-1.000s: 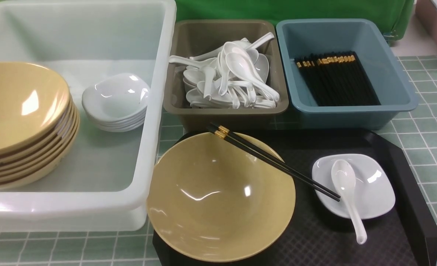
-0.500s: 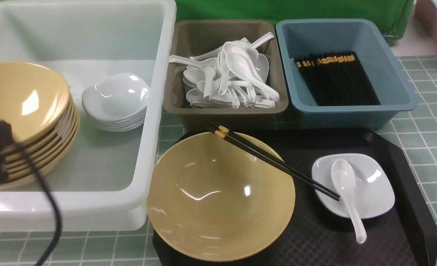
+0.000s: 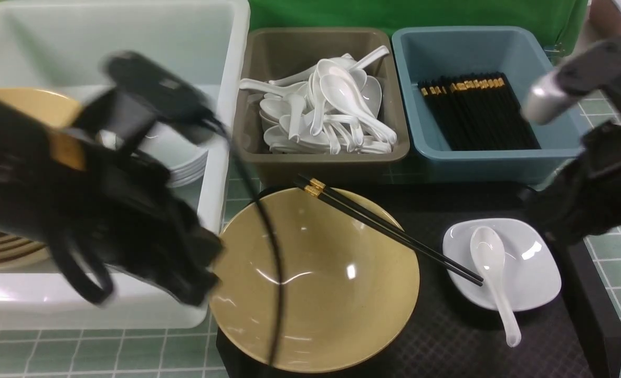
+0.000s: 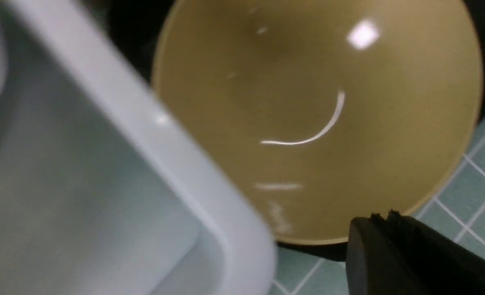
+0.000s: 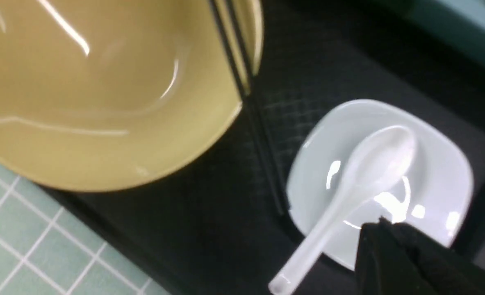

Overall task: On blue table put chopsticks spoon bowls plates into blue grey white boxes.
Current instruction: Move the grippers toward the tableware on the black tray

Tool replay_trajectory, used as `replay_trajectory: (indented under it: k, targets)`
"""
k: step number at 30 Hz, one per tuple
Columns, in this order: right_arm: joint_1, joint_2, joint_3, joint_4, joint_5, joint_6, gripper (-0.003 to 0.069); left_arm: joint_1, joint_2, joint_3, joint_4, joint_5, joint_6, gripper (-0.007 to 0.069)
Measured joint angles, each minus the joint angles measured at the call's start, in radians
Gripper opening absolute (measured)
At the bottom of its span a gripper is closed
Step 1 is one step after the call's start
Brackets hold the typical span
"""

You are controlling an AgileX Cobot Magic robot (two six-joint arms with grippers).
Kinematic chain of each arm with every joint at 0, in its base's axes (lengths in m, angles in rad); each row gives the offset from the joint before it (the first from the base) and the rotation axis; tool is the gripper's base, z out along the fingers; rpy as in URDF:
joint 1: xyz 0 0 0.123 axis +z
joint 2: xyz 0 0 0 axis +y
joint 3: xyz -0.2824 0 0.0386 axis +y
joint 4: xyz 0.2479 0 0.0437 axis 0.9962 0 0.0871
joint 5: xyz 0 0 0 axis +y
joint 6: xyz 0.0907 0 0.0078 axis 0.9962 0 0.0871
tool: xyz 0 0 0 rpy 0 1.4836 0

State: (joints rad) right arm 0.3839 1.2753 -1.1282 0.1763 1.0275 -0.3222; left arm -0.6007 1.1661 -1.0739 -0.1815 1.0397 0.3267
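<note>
At the far left the big white tub (image 3: 226,105) sat on the tiled table (image 3: 105,352), with a stack of tan bowls (image 3: 21,100) against its left side and a stack of small white dishes (image 3: 184,157) beside them. The left arm, blurred, hung over the tub's near right corner. In its wrist view, the left gripper (image 4: 383,217) showed its fingertips pressed together with nothing between them, above the near edge of the single tan bowl (image 3: 310,278).

That bowl lay on the left part of the black tray (image 3: 446,336). A pair of chopsticks (image 3: 389,231) rested across its far rim, their thin ends reaching the white dish (image 3: 536,273) on the tray's right part. A white spoon (image 3: 491,262) lay in that dish – scoop inside, handle over the near edge.

Behind the tray stood the grey-brown bin (image 3: 260,152), holding a heap of white spoons (image 3: 331,110), and to its right the blue bin (image 3: 567,142), holding a bundle of black chopsticks (image 3: 478,110).

The right arm hung over the tray's far right corner. The right gripper (image 5: 383,225) also had its fingertips together, empty, above the dish and near the spoon.
</note>
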Motion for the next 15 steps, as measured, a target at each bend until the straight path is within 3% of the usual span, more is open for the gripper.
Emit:
replay_trajectory:
  k: [6,10,15]
  targets:
    - [0.133,0.175,-0.184,-0.056,0.099,0.000,0.0048,-0.115,0.025,-0.007,0.046,0.035,0.007,0.0001]
    - [0.215,0.293,-0.331,-0.070,0.147,0.000,0.0065,-0.117,-0.007,0.003,0.139,0.130,-0.101,0.0001]
    - [0.250,0.412,-0.476,-0.073,0.193,0.000,0.0120,-0.117,-0.110,0.069,0.210,0.145,-0.194,0.0001]
